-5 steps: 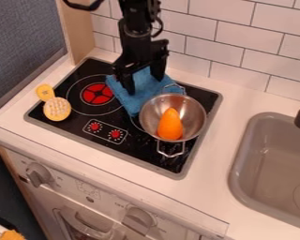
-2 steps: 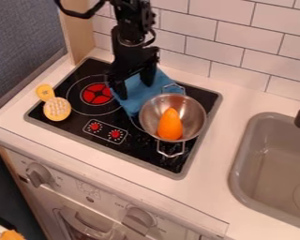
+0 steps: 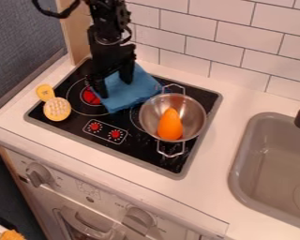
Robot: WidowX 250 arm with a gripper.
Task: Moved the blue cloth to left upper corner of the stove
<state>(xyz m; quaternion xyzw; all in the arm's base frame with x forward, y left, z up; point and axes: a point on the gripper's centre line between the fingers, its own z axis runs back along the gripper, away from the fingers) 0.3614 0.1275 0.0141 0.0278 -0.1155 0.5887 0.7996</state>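
The stove [image 3: 143,146] is partly covered by the blue cloth [image 3: 131,95], which is laid over its back half, left of its middle, and up to its back edge. The cloth is pressed by the gripper [image 3: 115,89], whose fingers are spread well apart, above the back left part of the stove. A pot [image 3: 193,112] is set on the stove's right half, with an orange object [image 3: 170,126] held inside. A yellow brush [image 3: 56,108] is placed at the stove's left edge. A sink [image 3: 239,164] is set right of the stove.
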